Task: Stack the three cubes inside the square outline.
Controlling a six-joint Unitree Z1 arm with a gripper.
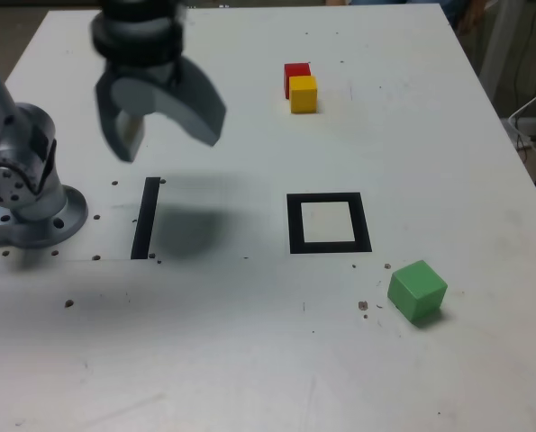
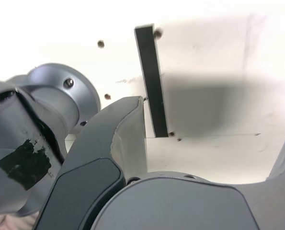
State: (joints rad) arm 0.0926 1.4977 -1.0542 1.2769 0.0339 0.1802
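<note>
Right now the square outline (image 1: 329,222) holds nothing but its white centre, and all 3 cubes lie outside it: red cube (image 1: 295,73) touching yellow cube (image 1: 304,94) at the far side, green cube (image 1: 417,291) near its right corner in the exterior view. My gripper (image 1: 164,126) hangs spread and empty, pointing down, above the black strip (image 1: 146,218), well to the exterior view's left of them.

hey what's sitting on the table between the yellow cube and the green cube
In the exterior view, the square outline lies between the yellow cube and the green cube, its inside empty. Otherwise only bare table.
</note>
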